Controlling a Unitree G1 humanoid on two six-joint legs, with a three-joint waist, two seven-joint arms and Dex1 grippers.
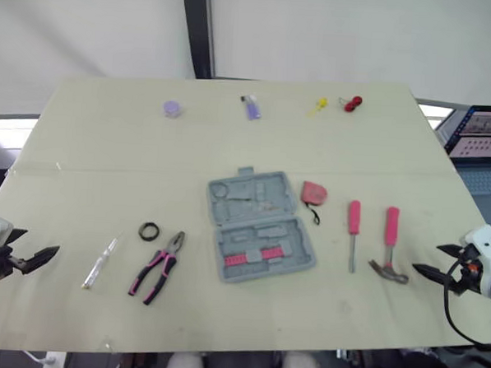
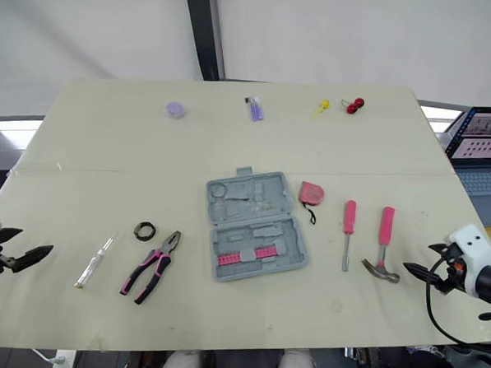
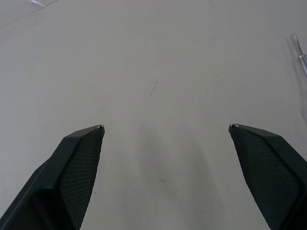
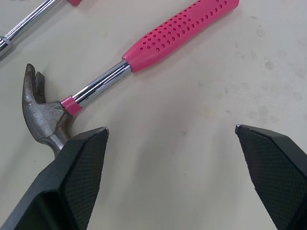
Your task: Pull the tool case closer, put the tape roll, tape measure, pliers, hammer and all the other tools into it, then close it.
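Observation:
The grey tool case (image 1: 258,224) lies open in the middle of the table. A red tape measure (image 1: 313,193) sits just right of it. Further right lie a pink-handled screwdriver (image 1: 353,233) and a pink-handled hammer (image 1: 390,245), whose steel head (image 4: 45,112) lies close by one finger of my right gripper. Left of the case are pink pliers (image 1: 157,267), a small black tape roll (image 1: 149,231) and a clear-handled tester screwdriver (image 1: 100,263). My left gripper (image 1: 42,257) hovers open at the table's left edge. My right gripper (image 1: 429,273) hovers open just right of the hammer.
At the table's far edge lie a purple round piece (image 1: 173,108), a purple small tool (image 1: 252,108), a yellow item (image 1: 317,105) and a red item (image 1: 353,103). A laptop screen (image 1: 485,135) stands beyond the right edge. Bare tabletop lies in front of the case.

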